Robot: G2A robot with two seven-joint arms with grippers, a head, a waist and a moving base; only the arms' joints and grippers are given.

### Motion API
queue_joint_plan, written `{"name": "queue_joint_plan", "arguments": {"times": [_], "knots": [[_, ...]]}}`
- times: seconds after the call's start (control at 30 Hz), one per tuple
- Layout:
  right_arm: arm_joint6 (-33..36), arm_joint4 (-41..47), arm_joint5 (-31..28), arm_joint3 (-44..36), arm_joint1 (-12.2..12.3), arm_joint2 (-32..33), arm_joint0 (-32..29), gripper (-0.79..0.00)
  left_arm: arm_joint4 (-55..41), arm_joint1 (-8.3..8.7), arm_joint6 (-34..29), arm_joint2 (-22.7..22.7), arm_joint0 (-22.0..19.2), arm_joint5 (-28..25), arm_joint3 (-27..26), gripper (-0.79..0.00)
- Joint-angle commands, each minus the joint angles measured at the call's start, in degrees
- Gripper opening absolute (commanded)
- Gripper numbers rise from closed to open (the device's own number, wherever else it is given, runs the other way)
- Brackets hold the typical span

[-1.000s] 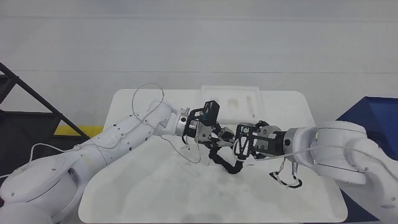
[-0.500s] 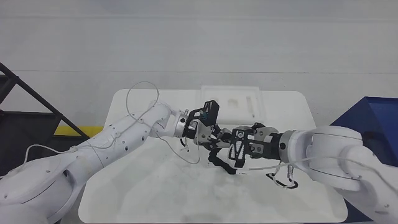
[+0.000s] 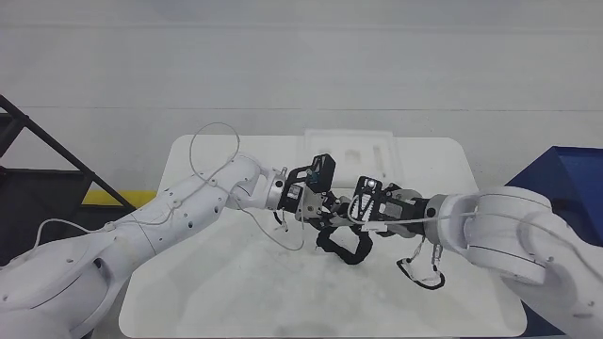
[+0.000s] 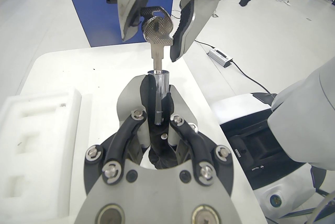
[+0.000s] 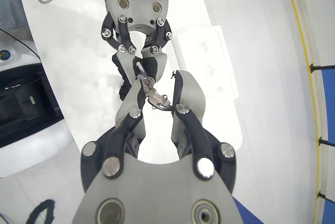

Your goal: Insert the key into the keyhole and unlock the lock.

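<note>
Key (image 4: 158, 32), tip in the keyhole (image 4: 157, 71) of the chrome lock (image 4: 159, 94), is above the middle of the tabletop (image 3: 236, 292). The left wrist view shows most of the blade outside. The right gripper (image 4: 151, 46), part-way closed, pinches the key's head by its edges, with a second key (image 4: 154, 11) behind. The left gripper (image 4: 156, 85) is clamped on the lock. From above, the lock's black cable (image 3: 341, 245) loops beneath the grippers. A foam tray (image 3: 353, 155) with recesses lies at the far edge.

Over the middle of the table (image 3: 236, 292), the left gripper (image 4: 157, 86) clasps the lock (image 4: 160, 94) from the left. The key (image 4: 158, 31) sits in its keyhole, head within the right gripper (image 4: 150, 47) opposite. A foam tray (image 3: 353, 155) lies behind, at the far edge.
</note>
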Motion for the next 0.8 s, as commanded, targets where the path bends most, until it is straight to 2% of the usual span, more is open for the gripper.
{"name": "queue_joint_plan", "arguments": {"times": [0.0,0.5,0.77], "knots": [[0.72,0.73,1.66,0.24,-0.17,-0.09,0.14,-0.785,-0.09,-0.11,-0.19,0.0,-0.08,0.0,0.01,-0.785],[5.62,9.18,17.09,1.46,-2.0,-0.9,1.86,-0.785,1.32,-0.54,0.47,0.0,-0.53,0.0,0.54,-0.785],[5.72,10.99,24.42,2.56,-2.93,-1.0,2.78,-0.785,2.42,-0.99,1.33,0.0,-0.79,0.0,1.03,-0.785]]}}
